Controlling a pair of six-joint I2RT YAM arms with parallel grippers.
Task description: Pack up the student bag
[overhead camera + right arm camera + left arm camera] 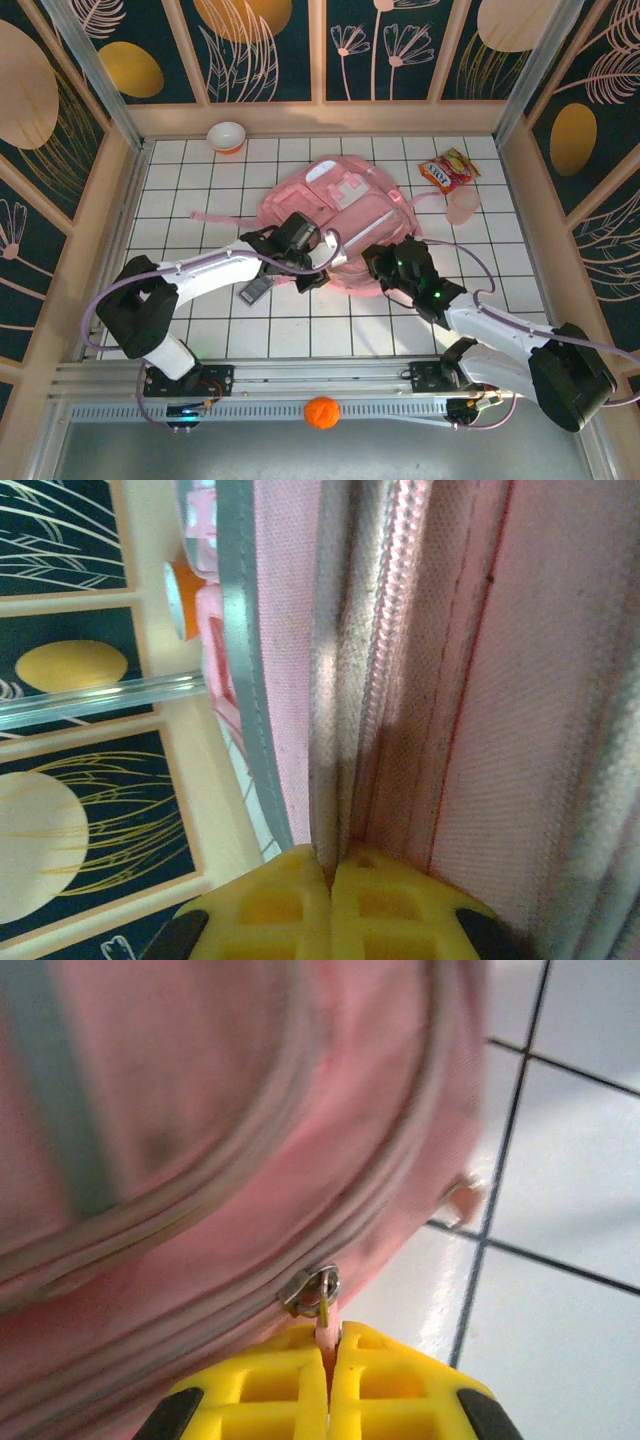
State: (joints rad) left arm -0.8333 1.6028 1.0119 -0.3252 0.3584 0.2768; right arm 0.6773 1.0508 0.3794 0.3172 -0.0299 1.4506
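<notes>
Tiles of white with dark grid lines cover the tabletop. A low beige border closes it on three sides. Behind the border stand dark wall panels with gold discs and thin pink plant drawings, held by metal posts. At the near edge runs a metal rail that carries both arm bases, and an orange ball lies on the grey ledge in front of it.

The bag lies flat near the middle of the tabletop, a little to the far side, with one strap stretched to the left. A white and orange bowl stands at the far edge, well apart from the bag. A snack packet lies at the far right, near the bag. A dark flat thing lies on the tiles beside the left arm; what it is I cannot tell.

The left end effector has its yellow fingers together, clamped on the zip pull at the bag's near edge. The right end effector is also closed, pinching a fold of the bag's fabric beside a zip line.
</notes>
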